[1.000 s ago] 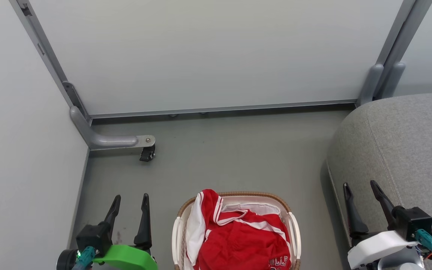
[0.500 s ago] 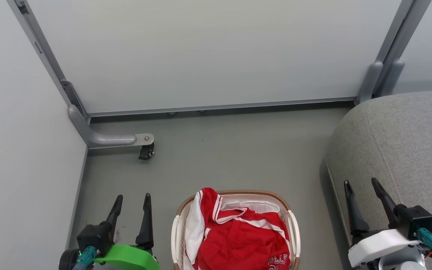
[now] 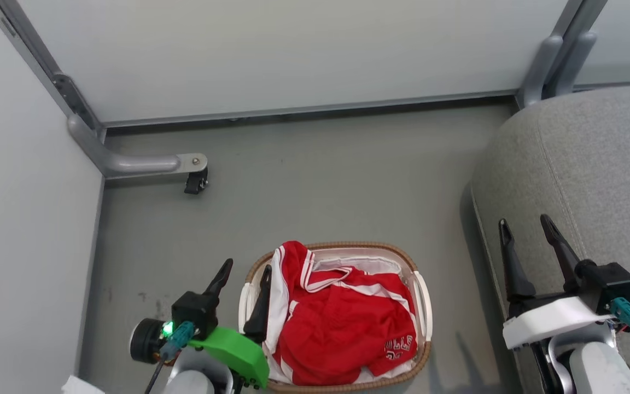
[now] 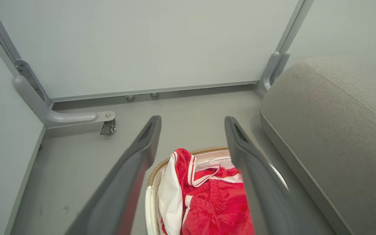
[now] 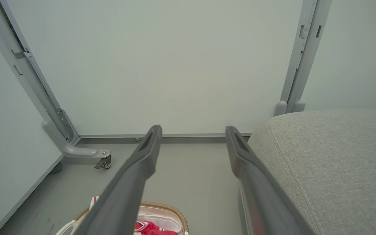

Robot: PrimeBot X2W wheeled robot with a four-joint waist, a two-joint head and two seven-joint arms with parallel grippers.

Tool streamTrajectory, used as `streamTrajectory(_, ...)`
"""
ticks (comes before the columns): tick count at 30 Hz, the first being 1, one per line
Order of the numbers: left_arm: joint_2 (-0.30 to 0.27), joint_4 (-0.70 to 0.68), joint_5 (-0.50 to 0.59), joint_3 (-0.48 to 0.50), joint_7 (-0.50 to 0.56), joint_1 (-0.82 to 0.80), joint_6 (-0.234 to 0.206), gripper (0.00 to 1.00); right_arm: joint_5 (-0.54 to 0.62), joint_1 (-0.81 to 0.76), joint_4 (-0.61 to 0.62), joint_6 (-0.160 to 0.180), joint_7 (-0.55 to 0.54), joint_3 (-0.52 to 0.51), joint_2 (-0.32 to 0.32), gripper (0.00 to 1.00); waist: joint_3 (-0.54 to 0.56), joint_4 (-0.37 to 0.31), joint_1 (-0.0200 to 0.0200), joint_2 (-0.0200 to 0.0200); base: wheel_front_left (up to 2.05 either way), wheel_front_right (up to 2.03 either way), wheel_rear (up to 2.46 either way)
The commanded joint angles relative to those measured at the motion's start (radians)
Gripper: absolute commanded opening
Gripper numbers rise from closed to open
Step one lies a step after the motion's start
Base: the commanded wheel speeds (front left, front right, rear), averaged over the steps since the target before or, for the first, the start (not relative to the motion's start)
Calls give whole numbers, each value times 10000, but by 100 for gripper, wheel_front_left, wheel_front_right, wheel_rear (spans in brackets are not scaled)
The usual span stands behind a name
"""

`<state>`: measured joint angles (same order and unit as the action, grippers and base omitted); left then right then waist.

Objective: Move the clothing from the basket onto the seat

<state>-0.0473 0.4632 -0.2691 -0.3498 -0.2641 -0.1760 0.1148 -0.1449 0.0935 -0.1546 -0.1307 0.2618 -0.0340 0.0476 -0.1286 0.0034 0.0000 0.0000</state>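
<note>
L gripper shifted rt, now at basket rim, jaws apart.

One basket, one seat, two tools, one caster; clothing perhaps two garments.

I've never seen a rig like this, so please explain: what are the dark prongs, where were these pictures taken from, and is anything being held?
This is a wheeled robot with two arms. The wide picture comes from a camera on its head, looking down. The other two come from cameras on its wrists, looking along the fingers. The prongs are its left gripper and right gripper, both open and holding nothing. On the floor stands a basket of red clothing. A grey seat is on the right.
</note>
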Motion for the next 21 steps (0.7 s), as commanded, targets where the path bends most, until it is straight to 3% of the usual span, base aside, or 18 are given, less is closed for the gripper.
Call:
streamTrajectory(1,-56,246,78,-203,-7,-459,61,100,-31,297,63,-1,49,42,48,100,-1145,-420,0,0,0,0,0)
streamTrajectory(12,-62,3668,260,-1838,-7,-3082,159,100,-322,1795,416,-1,48,445,44,100,-3748,-1353,0,0,0,0,0)
streamTrajectory(21,-61,6062,67,-3106,331,-4642,176,100,-676,2522,572,-1,48,794,39,100,-5172,-1972,0,0,0,0,0)
